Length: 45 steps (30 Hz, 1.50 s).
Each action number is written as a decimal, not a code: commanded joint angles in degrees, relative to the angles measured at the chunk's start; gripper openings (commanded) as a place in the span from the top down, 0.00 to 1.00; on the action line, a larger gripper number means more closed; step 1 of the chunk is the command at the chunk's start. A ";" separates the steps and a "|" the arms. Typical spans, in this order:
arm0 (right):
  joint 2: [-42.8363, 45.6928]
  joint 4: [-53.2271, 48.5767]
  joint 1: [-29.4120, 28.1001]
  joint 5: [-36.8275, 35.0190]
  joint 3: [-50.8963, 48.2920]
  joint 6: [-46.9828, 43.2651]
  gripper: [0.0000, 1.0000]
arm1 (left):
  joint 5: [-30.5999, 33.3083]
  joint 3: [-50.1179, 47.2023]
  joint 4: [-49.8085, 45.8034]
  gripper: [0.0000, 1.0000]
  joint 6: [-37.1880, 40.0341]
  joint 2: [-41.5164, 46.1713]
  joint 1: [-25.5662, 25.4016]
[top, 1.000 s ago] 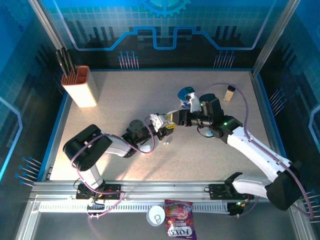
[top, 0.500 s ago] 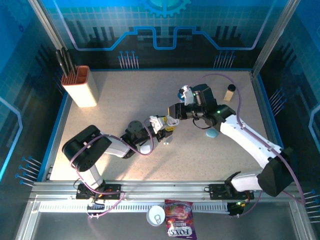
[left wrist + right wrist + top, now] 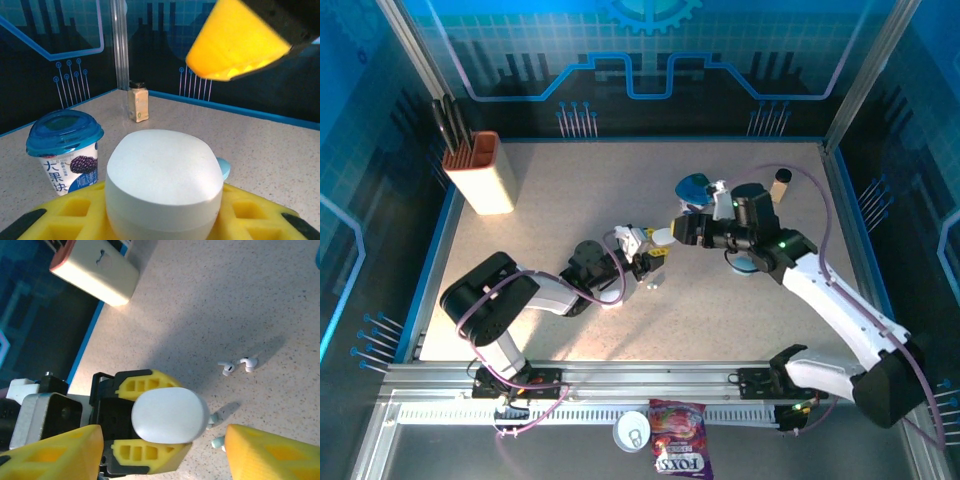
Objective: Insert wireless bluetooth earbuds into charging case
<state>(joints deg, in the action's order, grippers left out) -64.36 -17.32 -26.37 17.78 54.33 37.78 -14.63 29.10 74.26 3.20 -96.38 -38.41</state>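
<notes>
Top camera high, looking down over table (image 3: 570, 180), both wrist cameras close, sharing white case (image 3: 164, 182)

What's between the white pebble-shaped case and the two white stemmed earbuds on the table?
Bare speckled tabletop, in the right wrist view, between the white pebble-shaped case and the two white stemmed earbuds.

Left jaws clamp a white case (image 3: 660, 237), right jaws just beside.
</notes>
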 commanded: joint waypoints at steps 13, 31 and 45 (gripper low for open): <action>-2.72 34.15 3.92 20.64 -15.21 26.56 0.34 | -8.03 3.06 6.06 0.61 -6.31 1.64 0.37; -4.92 35.63 5.46 20.17 -15.77 26.20 0.91 | -6.97 2.07 5.99 0.31 -4.75 1.28 0.55; 6.17 4.53 18.39 2.16 -27.79 9.19 0.90 | -11.52 0.11 -28.08 0.01 4.24 13.90 1.46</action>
<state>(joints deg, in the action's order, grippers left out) -60.77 -4.16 -10.70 23.92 29.87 51.05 -22.50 29.74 57.56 3.60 -85.27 -37.28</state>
